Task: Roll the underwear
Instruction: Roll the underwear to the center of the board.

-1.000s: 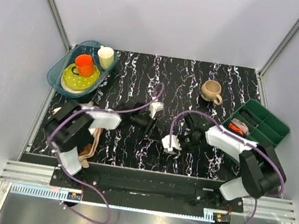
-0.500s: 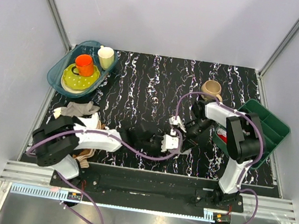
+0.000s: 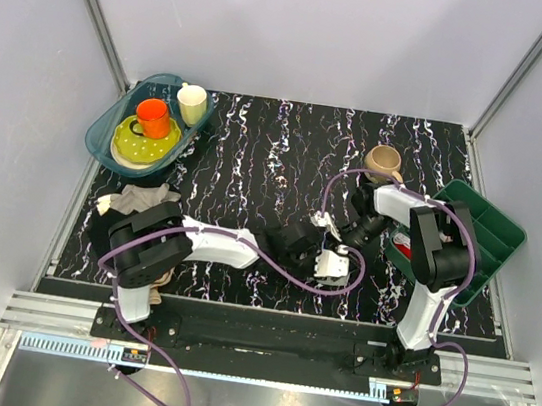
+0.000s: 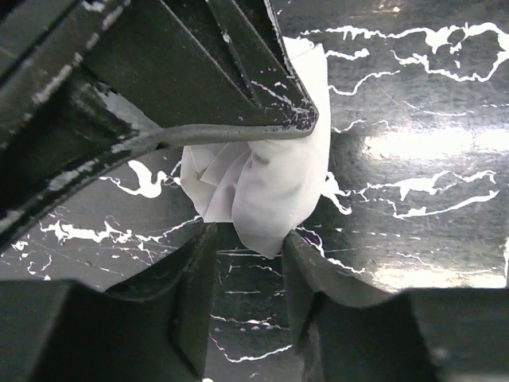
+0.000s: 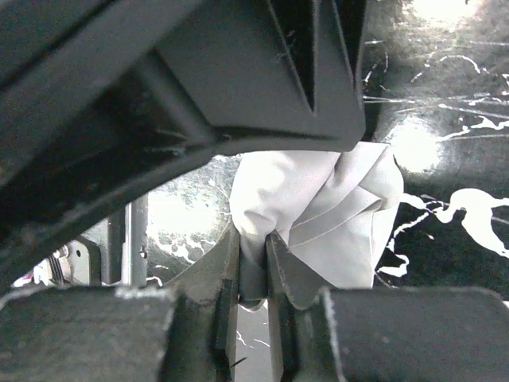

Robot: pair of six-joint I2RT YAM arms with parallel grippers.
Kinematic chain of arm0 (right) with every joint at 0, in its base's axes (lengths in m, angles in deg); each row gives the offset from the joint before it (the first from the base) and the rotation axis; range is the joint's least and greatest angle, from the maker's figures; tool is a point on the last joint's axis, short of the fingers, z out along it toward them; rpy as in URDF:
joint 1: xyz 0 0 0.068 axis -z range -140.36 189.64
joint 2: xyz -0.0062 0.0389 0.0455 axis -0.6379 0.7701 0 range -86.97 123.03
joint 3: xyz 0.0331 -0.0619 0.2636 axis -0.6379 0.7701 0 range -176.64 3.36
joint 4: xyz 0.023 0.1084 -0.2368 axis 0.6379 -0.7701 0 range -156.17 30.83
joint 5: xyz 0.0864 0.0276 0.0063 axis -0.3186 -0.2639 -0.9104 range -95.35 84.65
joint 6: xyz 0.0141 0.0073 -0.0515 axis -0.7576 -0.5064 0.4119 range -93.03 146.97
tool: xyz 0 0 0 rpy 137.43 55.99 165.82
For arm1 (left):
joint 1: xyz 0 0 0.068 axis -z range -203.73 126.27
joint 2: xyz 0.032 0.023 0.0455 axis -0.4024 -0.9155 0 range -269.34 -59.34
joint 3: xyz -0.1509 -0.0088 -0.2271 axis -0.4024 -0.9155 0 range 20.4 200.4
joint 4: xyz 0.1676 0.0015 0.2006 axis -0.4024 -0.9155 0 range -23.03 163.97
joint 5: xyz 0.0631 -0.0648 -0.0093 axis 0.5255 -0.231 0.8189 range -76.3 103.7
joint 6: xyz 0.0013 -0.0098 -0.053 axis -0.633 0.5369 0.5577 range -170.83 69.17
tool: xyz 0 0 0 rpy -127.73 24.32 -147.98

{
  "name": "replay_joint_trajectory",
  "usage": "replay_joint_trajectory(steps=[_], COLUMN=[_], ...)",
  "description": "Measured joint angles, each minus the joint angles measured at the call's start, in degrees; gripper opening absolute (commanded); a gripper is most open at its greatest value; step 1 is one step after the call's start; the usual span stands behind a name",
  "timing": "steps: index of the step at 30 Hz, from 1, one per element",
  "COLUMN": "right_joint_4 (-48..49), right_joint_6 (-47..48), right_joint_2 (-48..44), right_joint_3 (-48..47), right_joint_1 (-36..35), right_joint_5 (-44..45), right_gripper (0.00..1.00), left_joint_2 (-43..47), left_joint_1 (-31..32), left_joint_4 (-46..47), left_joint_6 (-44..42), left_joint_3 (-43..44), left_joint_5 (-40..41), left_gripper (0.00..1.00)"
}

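The underwear [image 3: 332, 265] is bunched into a small pale bundle close to the near edge of the table [image 3: 258, 151], a little right of the middle, with both arms meeting over it. The right fingers [image 5: 294, 278] are pressed almost together on a thin fold at one side of the bundle, a pinch that looks meant to anchor that edge. The left fingers [image 4: 195, 270] stand part-way apart, bracketing the narrow tip on the other side and touching the cloth on both flanks. These fingers are still closing, not yet gripping the tip.

Closing the left fingers on it as well likely serves to stop the soft fabric from springing open while it is turned. The pleats are loose and uneven, so I judge the roll only roughly formed. Whether the bundle rests on the table or hangs just above it I cannot tell. The mug [image 3: 385, 163] and the green tray [image 3: 504, 231] lie well apart, toward the far right and the right edge.
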Motion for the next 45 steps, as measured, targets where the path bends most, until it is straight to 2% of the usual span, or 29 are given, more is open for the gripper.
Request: replay_joint_trajectory(steps=[4, 6, 9, 16, 22, 31, 35, 39, 42, 43, 45], right_joint_4=[0.4, 0.4, 0.9, 1.7, 2.7, 4.2, 4.9, 5.5, 5.7, 5.7, 5.8], right_joint_6=[-0.1, -0.1, -0.8, -2.0, -2.4, -3.7, -4.2, -4.7, -5.0, -5.1, -5.3], right_joint_2=[0.1, 0.1, 0.1, 0.0, -1.2, -2.5, -3.3, -3.7, -3.9, -3.9, -4.0], right_joint_3=[0.0, 0.1, 0.1, 1.3, 3.5, 4.7, 5.4, 5.9, 6.2, 6.3, 6.6], right_joint_1=[0.7, 0.6, 0.6, 0.6, 0.6, 0.6, 0.6, 0.7, 0.7, 0.7, 0.7], right_joint_5=[-0.1, -0.2, -0.3, -1.2, -2.1, -2.2, -2.2, -2.2, -2.3, -2.3, -2.3], right_gripper=[0.24, 0.24, 0.23, 0.22, 0.22, 0.25, 0.26, 0.27, 0.30, 0.31, 0.32], left_joint_2=[-1.9, -3.1, -3.1, 3.3, 9.0, 6.6, 4.0, 0.3, -1.6, -2.0, -2.6], left_joint_1=[-0.1, 0.3, 0.5, 0.6, 0.5, 2.8, 4.1, 4.4, 4.3, 4.2, 4.2], left_joint_4=[-3.2, -4.0, -3.7, 3.4, 5.5, 6.3, 6.4, 5.6, 4.9, 4.8, 4.5], left_joint_6=[-0.3, -0.3, 0.0, 2.1, 2.3, 2.0, 2.0, 2.0, 2.0, 2.1, 1.8], left_joint_3=[3.3, 4.2, 4.1, -5.7, -9.9, -6.6, -5.5, -3.1, -0.7, -0.2, 0.7], left_joint_5=[-0.8, -1.3, -2.3, -0.7, 0.2, -0.2, -0.3, -0.3, -0.3, -0.2, -0.1], left_gripper=[0.35, 0.43, 0.48, 0.66, 0.66, 0.64, 0.61, 0.52, 0.38, 0.26, 0.14])
